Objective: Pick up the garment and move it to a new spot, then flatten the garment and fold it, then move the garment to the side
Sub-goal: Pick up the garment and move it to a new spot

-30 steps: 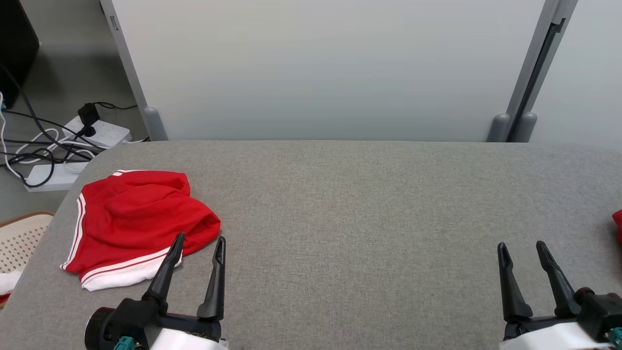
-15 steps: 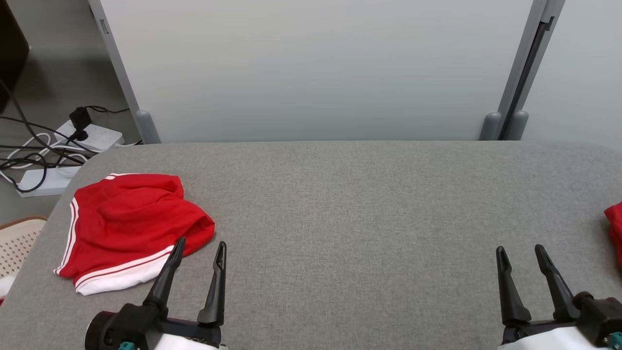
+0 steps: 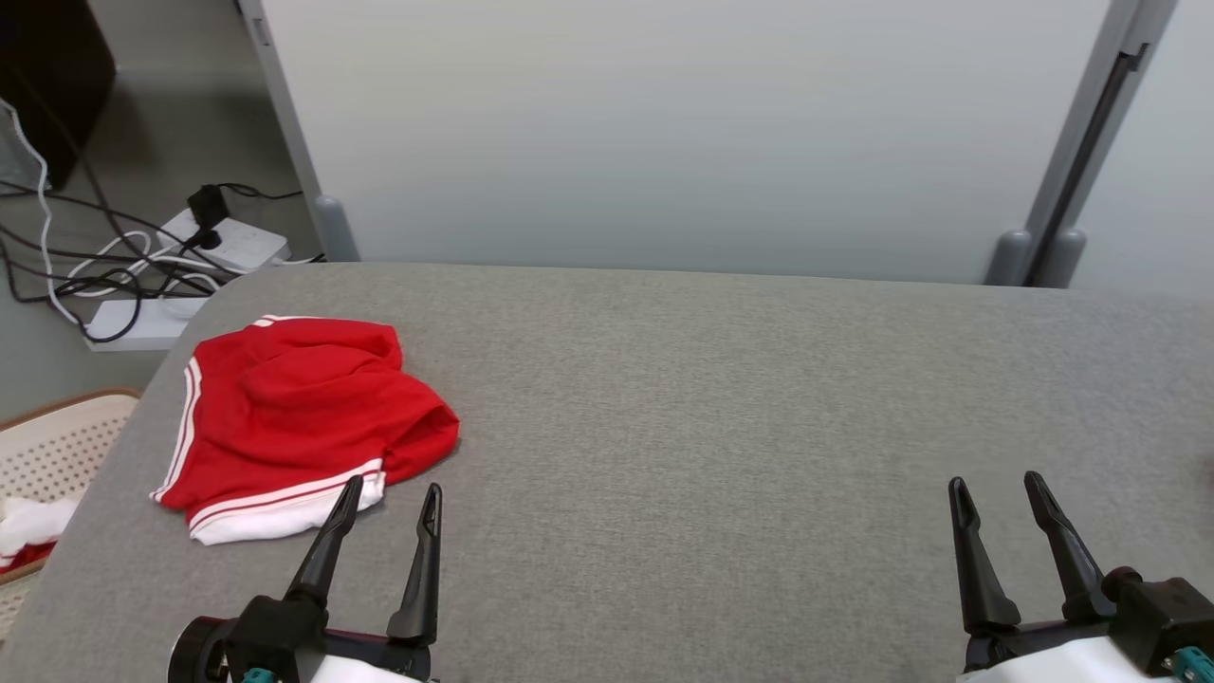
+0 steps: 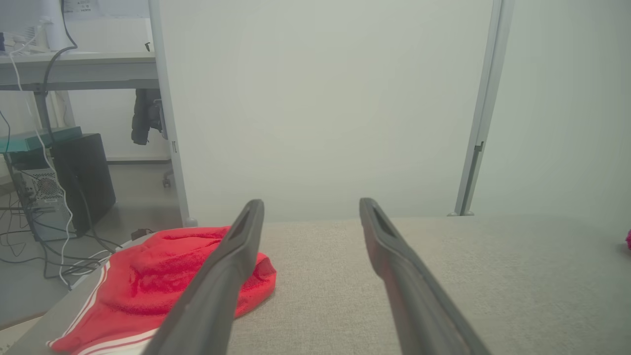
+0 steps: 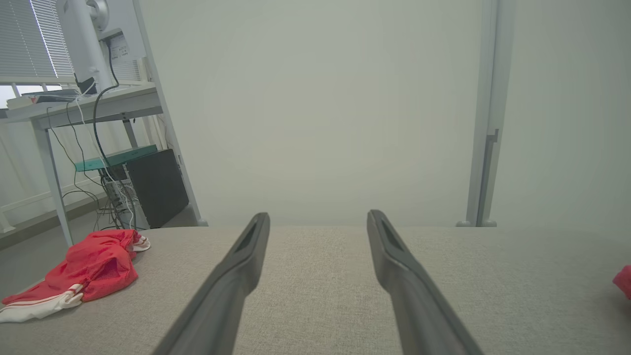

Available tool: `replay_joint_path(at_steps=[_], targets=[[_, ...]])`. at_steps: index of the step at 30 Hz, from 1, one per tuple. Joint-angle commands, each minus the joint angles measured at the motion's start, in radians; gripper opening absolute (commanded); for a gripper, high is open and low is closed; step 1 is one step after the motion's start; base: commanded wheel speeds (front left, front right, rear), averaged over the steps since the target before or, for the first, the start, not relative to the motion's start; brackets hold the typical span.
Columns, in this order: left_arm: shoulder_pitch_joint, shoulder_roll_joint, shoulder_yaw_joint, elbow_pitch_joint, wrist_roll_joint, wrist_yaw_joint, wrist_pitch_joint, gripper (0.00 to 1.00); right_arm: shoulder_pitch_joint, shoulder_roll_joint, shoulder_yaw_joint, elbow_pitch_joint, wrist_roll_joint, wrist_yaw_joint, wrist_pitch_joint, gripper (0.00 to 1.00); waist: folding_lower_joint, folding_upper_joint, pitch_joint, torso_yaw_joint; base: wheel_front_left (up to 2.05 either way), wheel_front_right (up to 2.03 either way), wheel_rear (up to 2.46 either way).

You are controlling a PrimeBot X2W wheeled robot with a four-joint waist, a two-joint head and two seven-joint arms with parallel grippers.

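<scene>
Head view, nearest first: the left hand (image 3: 394,486) has its two fingers spread wide with nothing between them, its outer tip just beside the white hem of the garment (image 3: 303,417). The right hand (image 3: 994,481), well apart at the lower right, is equally wide open and empty. The red, white-striped garment lies crumpled near the left end of the grey surface (image 3: 721,427), untouched. Off the surface are a pale basket (image 3: 57,446) and power strips (image 3: 228,247) on the floor, with a pale partition (image 3: 664,133) behind. Over the last second the whole picture has slid sideways, so the camera has turned toward the garment. The garment has kept its place by the surface's corner. I judge the pick-up not yet begun.
</scene>
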Motion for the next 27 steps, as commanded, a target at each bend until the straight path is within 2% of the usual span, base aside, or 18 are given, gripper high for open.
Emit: replay_joint_path(at_steps=[1,19,27], targets=[[-0.04,0.0,0.028,-0.016,0.012,0.009,-0.006,1.0,-0.036,-0.013,0.027,-0.032,0.005,0.004,-0.006,1.0,0.0,-0.0001,0.001,0.026,0.0,0.0,0.0],[-0.022,0.01,0.044,0.047,0.041,0.02,-0.006,1.0,-0.05,-0.009,0.088,-0.042,0.039,0.004,-0.006,1.0,0.0,-0.0001,-0.001,0.283,0.0,0.0,0.0],[-0.02,0.014,0.041,0.063,0.04,0.02,-0.006,1.0,-0.05,-0.006,0.098,-0.042,0.045,0.004,-0.006,1.0,0.0,-0.0001,-0.001,0.367,0.0,0.0,0.0]])
